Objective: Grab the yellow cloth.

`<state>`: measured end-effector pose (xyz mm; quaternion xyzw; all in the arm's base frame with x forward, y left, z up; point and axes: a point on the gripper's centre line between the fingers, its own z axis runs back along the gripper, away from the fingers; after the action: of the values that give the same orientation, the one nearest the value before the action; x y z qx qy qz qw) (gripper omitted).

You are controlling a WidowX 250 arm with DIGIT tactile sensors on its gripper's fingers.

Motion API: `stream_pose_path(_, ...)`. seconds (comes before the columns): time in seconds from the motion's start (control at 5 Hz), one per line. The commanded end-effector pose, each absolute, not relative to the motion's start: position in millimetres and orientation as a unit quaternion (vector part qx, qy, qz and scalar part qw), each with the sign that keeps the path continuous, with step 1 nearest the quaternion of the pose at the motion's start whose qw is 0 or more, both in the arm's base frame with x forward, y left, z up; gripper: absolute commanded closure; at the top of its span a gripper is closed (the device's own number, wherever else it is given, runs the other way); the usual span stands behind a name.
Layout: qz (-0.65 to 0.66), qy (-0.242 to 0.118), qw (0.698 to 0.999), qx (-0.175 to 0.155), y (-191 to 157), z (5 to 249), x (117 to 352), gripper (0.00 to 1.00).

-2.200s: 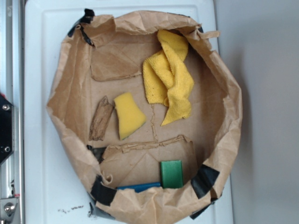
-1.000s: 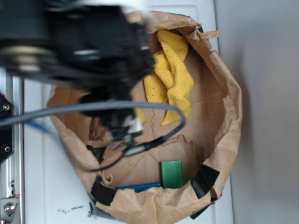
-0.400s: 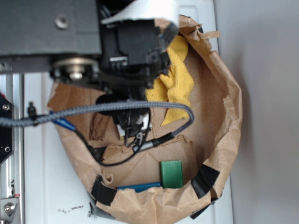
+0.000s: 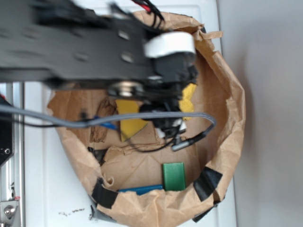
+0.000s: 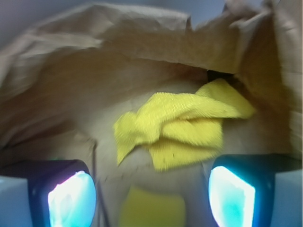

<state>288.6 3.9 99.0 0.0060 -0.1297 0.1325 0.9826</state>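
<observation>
End effector (image 5: 151,194): fingers (image 5: 71,196) spread wide, nothing held; seen at both lower corners of the wrist view, with the sponge wedge low in the gap between them. In the exterior view it is masked by the blurred black arm (image 4: 85,52).
Yellow cloth (image 5: 177,130): lies crumpled on the bag floor near the far paper wall, ahead of the end effector and apart from it; in the exterior view only a small patch (image 4: 188,97) is seen past the arm.
Why so placed: spread fingers aimed at the folds are judged to be an approach pose; grasp not yet made. A raised fold is judged the easiest pinch point.
Yellow sponge wedge (image 4: 127,120): beside the cloth, closer to the end effector; risk of being taken by mistake.
Paper bag (image 4: 227,94): brown, rolled down into a low-walled bin, black tape at the rim; walls are judged to limit sideways approach.
Other items: green block (image 4: 173,176); blue item (image 4: 139,190) by the near wall.
Worktop (image 4: 42,189): white, smooth; bag is carried on it.
Room: plain grey surface to the right; metal rail at the left edge.
</observation>
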Motion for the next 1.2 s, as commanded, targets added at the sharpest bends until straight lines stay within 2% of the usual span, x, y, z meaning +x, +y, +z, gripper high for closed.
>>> stream_pose_path(0.0,0.152,-0.179,0.971,0.032,11.9,74.4,317.1,0.0)
stream_pose_path(0.2,0.154,-0.19,0.969,0.021,20.8,60.3,327.4,0.0)
stream_pose_path(0.4,0.143,-0.19,0.971,0.032,20.2,36.8,335.9,0.0)
stream_pose_path(0.6,0.151,-0.192,0.969,0.046,19.5,30.0,340.4,0.0)
stream_pose_path(0.8,0.17,-0.191,0.965,0.051,20.3,30.9,341.0,1.0)
stream_pose_path(1.0,0.17,-0.179,0.968,0.036,17.5,46.7,336.6,1.0)
